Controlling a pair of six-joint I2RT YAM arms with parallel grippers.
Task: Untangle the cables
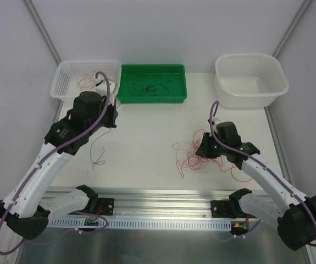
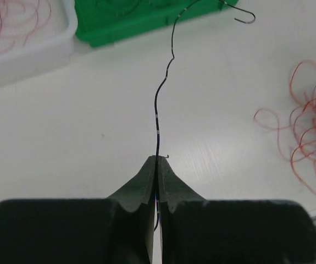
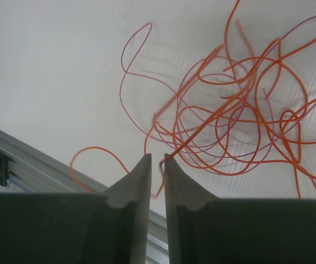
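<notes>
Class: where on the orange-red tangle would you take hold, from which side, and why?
Probably the lone loop jutting from the orange-red tangle: come from above at its outer bend with the right gripper. It lies clear of the crossings, so one wire gets pinched.

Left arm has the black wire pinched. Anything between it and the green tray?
Nothing visible. The left gripper is shut on the black wire, and only bare table lies between it and the green tray ahead. The orange tangle sits off to the right, the white basket beside the tray to the left.
</notes>
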